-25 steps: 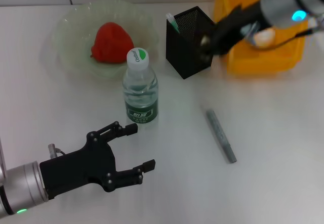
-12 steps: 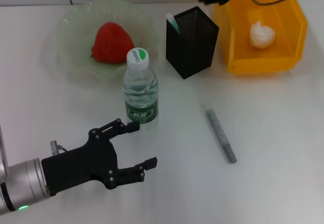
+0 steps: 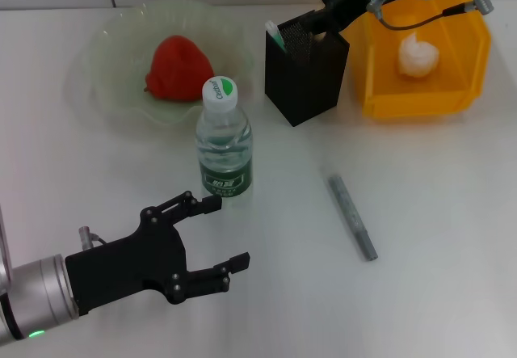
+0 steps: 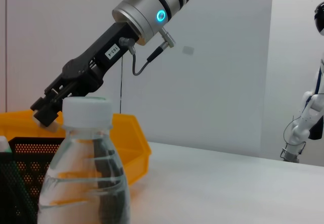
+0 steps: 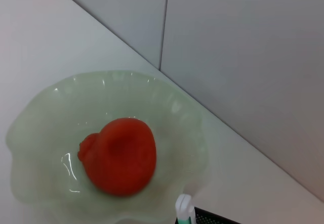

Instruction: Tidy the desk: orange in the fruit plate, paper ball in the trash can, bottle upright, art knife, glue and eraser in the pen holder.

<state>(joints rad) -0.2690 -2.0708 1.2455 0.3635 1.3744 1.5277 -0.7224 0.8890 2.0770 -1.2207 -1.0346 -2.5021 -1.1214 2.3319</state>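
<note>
Right gripper (image 3: 317, 20) tips hidden behind pen holder (image 3: 307, 71) rim — grip unreadable; bottle (image 4: 83, 168) base cut off in left wrist view — trash can (image 3: 424, 51) top edge cropped.

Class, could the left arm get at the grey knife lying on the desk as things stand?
Probably yes: the knife lies alone on bare desk, nothing stands between it and the open left pincer, and the bottle is off to one side.

Bright even light; soft shadows; bottle (image 4: 85, 168) close-up blurred.

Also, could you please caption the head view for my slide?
Right gripper over the pen holder; bottle upright, left gripper open nearby.
</note>
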